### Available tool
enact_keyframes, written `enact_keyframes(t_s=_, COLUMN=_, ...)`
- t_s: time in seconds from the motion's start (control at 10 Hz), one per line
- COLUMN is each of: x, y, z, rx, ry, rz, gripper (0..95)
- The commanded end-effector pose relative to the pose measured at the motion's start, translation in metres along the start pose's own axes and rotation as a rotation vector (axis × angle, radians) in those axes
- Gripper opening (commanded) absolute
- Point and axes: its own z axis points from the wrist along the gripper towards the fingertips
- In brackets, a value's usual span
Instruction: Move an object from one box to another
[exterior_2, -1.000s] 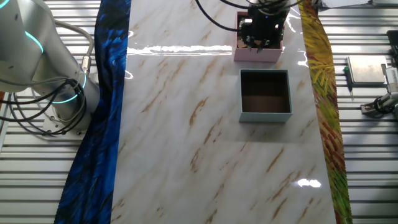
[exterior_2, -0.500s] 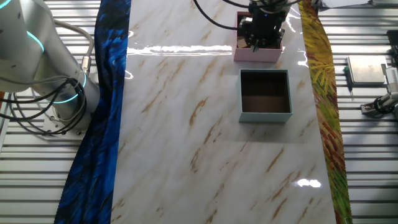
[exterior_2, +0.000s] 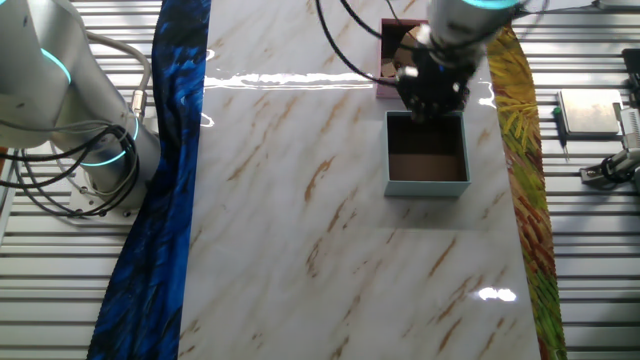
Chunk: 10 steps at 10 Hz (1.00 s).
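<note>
- Jaws of the gripper (exterior_2: 432, 100) are hidden under its dark body; whether they are spread or pressed together cannot be told.
- Just below them: the grey-blue box (exterior_2: 428, 184), brown lining bare.
- Behind them: the pink box (exterior_2: 390, 58), mostly covered; the moved object is not visible.

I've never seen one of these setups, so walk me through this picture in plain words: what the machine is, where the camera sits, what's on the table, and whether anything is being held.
This is one picture from a fixed camera looking down at a marble-patterned table. The grey body at the left is a separate robot arm. The other arm's working end, a dark gripper with cables, reaches in from the top. It hangs over the far edge of a grey-blue box with a brown lining, which looks empty. Behind it, mostly hidden by the gripper, is a pink box. The fingers are too dark to tell whether they are open, shut, or holding anything. A blue cloth strip and a yellow-green one run along the table's sides.
</note>
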Motion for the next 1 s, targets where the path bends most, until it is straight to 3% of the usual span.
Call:
enact_keyframes(t_s=0.1, x=0.024, y=-0.014, z=-0.002, rx=0.015, ry=-0.016, rz=-0.132, gripper=0.0)
enact_keyframes(t_s=0.2, x=0.033, y=-0.014, z=-0.003, rx=0.021, ry=-0.014, rz=-0.140, gripper=0.0)
enact_keyframes(t_s=0.4, x=0.035, y=-0.013, z=-0.004, rx=0.035, ry=0.020, rz=-0.134, gripper=0.0)
enact_keyframes(t_s=1.0, x=0.032, y=-0.014, z=-0.002, rx=0.035, ry=0.019, rz=-0.102, gripper=0.0)
